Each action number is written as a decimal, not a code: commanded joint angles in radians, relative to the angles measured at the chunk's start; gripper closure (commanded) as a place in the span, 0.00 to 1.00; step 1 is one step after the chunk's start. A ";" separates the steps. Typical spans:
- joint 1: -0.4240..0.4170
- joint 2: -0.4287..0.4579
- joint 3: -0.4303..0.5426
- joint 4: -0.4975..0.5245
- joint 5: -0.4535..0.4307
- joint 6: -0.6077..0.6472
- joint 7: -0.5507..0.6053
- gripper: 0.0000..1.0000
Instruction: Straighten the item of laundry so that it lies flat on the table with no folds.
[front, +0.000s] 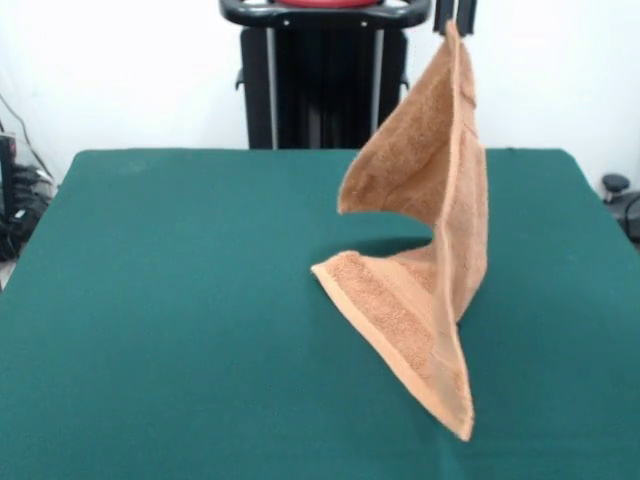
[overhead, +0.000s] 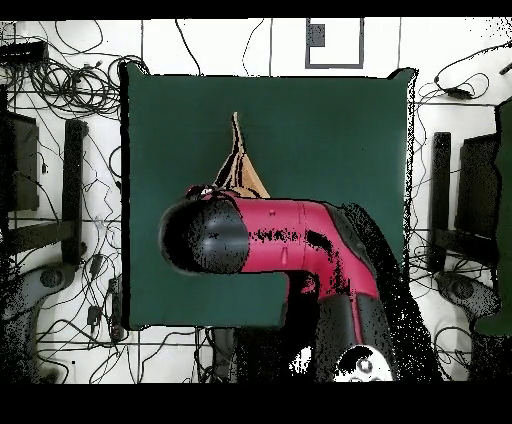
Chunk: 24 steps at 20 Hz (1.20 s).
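The gripper (front: 455, 18), jaws pinching one corner, lifts the light-brown terry towel (front: 425, 250) at upper right above the dark green felt table (front: 180, 300); next, dragging it flat seems needed.

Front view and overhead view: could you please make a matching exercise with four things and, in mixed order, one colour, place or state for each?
1 towel
2 table
3 arm
4 pedestal

A dark green cover
B red and black, reaching over the towel
C stands behind the table's far edge
D top corner raised, lower end on the table

Pairs: 1-D, 2-A, 3-B, 4-C.
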 joint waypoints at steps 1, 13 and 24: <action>0.050 0.158 -0.032 -0.072 -0.054 -0.073 0.176 1.00; 0.159 0.380 -0.143 -0.234 -0.038 -0.185 0.245 1.00; 0.199 0.397 -0.179 -0.279 0.016 -0.127 0.237 1.00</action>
